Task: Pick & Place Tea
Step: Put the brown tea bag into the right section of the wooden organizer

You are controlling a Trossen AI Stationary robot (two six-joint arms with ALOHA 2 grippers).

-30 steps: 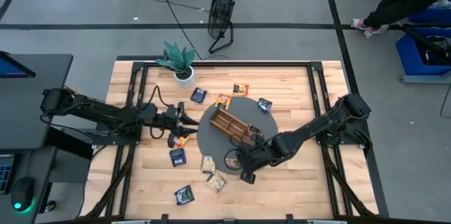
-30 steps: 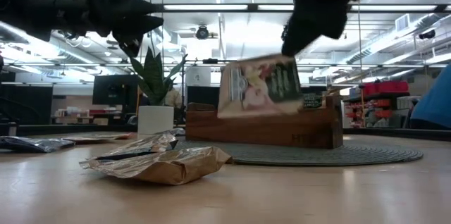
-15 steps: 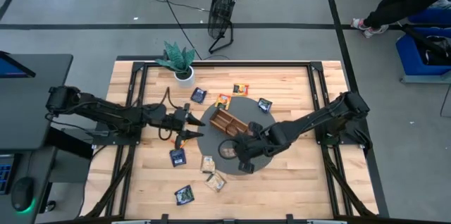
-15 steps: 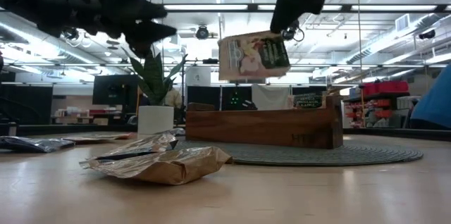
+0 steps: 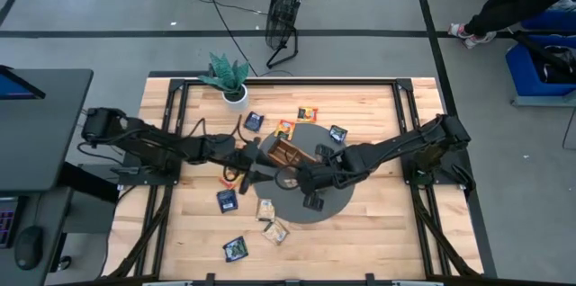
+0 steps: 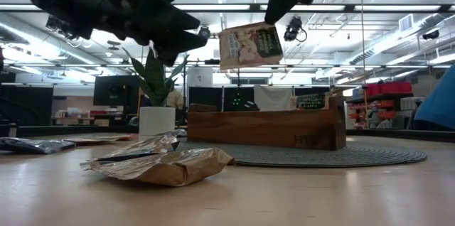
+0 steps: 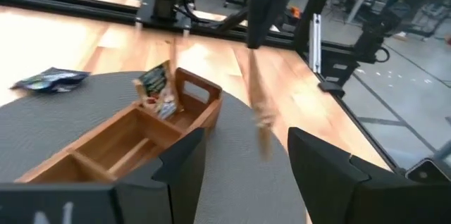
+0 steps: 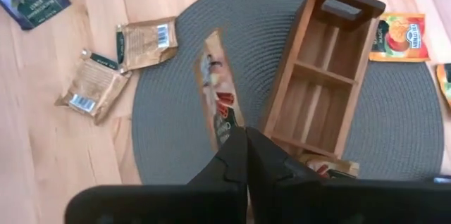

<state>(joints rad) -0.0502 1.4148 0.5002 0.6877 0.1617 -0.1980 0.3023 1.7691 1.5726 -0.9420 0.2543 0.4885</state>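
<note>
Carry step: right gripper [image 8: 243,143] clenched on tea sachet [image 8: 218,101] at frame centre, next handing it over to left gripper; left gripper [image 7: 239,160] released.

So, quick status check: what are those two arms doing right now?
Right gripper shut on a tea sachet, hanging above the grey mat beside the wooden tray. Left gripper open, empty, by the tray's end. Nothing between sachet and tray.

Bright ceiling strip lights; soft shadows; left wrist view motion-blurred.
</note>
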